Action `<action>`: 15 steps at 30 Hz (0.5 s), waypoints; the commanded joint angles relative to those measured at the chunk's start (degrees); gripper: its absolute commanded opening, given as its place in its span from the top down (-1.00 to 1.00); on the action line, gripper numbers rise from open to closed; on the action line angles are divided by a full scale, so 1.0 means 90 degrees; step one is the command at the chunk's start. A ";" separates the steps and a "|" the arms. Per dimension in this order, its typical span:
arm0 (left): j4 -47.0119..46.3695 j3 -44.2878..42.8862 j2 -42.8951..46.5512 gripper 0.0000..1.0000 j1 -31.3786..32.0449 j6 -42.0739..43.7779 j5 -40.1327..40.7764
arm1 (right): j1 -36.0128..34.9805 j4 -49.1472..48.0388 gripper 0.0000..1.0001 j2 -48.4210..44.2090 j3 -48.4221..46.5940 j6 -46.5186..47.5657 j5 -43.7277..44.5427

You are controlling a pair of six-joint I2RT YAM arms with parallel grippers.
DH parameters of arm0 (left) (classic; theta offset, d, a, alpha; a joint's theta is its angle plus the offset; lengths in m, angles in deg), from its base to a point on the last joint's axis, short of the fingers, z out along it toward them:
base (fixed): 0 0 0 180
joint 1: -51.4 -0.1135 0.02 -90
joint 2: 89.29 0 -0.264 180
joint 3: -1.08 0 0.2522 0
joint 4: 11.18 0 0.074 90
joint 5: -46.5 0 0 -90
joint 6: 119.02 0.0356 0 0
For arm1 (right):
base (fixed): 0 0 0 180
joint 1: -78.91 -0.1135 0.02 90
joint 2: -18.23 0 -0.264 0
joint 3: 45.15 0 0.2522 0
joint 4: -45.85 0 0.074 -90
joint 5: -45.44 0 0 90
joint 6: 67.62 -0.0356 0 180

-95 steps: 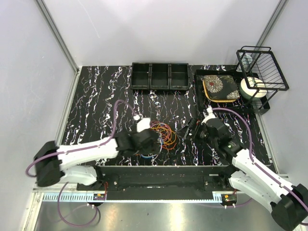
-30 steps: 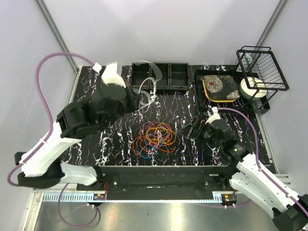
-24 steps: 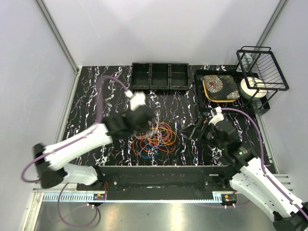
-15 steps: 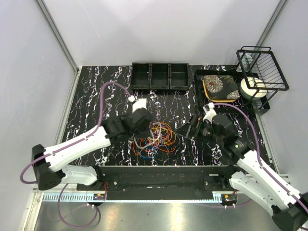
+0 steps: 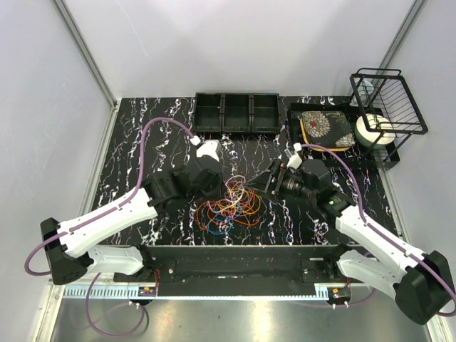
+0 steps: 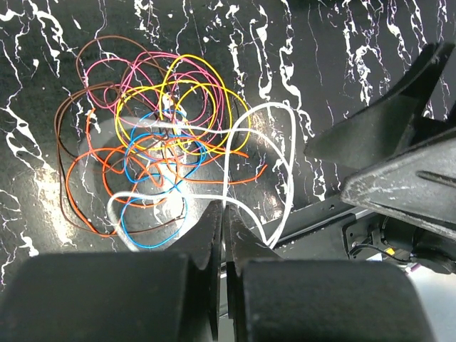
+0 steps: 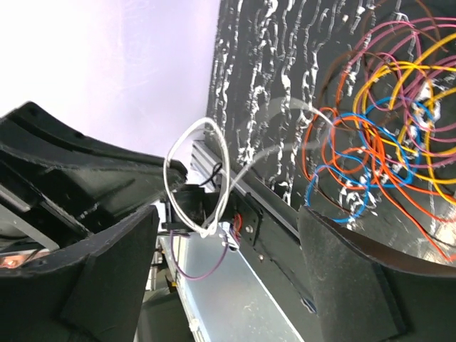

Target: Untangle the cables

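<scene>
The cables [image 5: 229, 204] lie in a tangled heap of orange, yellow, pink, blue and brown loops [image 6: 153, 128] on the black marbled table. My left gripper [image 5: 221, 189] hangs over the heap's left side, shut on a white cable [image 6: 279, 153] at its tips [image 6: 223, 214]. That white cable loops out to the right and back into the heap. My right gripper [image 5: 269, 179] stands open at the heap's right edge. In the right wrist view the white loop [image 7: 201, 178] hangs in the gap between its fingers [image 7: 107, 285], touching neither, with the heap [image 7: 385, 121] beyond.
A black three-compartment bin [image 5: 236, 112] sits at the back. At the back right are a black tray [image 5: 296, 135] holding a patterned square, a wire rack [image 5: 388, 100] and a white roll [image 5: 374, 130]. A black rail [image 5: 242, 255] runs along the near edge.
My left arm, raised toward the back with the white cable a second ago, has come partway down over the heap. The right gripper moved left to the heap's edge.
</scene>
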 commanded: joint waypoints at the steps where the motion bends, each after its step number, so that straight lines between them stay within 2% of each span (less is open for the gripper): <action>1: -0.0276 -0.0155 0.0100 1.00 -0.0028 0.0279 -0.0181 | -0.0072 -0.0832 -0.64 0.0250 -0.0093 -0.0203 -0.0234; 3: -0.0276 -0.0272 0.0071 1.00 -0.0028 0.0338 -0.0201 | -0.0091 -0.1008 -0.58 0.0426 -0.0054 -0.0262 -0.0225; 7: -0.0276 -0.0322 0.0032 1.00 -0.0028 0.0358 -0.0192 | -0.0091 -0.1281 -0.28 0.0699 -0.0092 -0.0340 -0.0244; 8: -0.0276 -0.0312 0.0003 1.00 -0.0038 0.0358 -0.0182 | -0.0082 -0.1320 -0.01 0.0787 -0.0141 -0.0311 -0.0244; 10: -0.0334 -0.0273 -0.0027 1.00 -0.0038 0.0338 -0.0269 | -0.0091 -0.1340 0.29 0.0933 -0.0307 -0.0301 -0.0312; 11: -0.0373 -0.0244 -0.0017 1.00 -0.0038 0.0319 -0.0308 | -0.0091 -0.1350 0.71 0.0992 -0.0443 -0.0291 -0.0332; 12: -0.0451 -0.0215 -0.0017 1.00 -0.0038 0.0309 -0.0328 | -0.0091 -0.1282 0.96 0.1051 -0.0560 -0.0262 -0.0380; 14: -0.0461 -0.0185 0.0051 1.00 -0.0038 0.0280 -0.0338 | -0.0082 -0.0601 1.00 0.1149 -0.1027 0.0019 -0.0226; 15: -0.0461 -0.0166 0.0090 0.86 -0.0038 0.0260 -0.0319 | -0.0072 -0.0453 1.00 0.1159 -0.1185 0.0127 -0.0089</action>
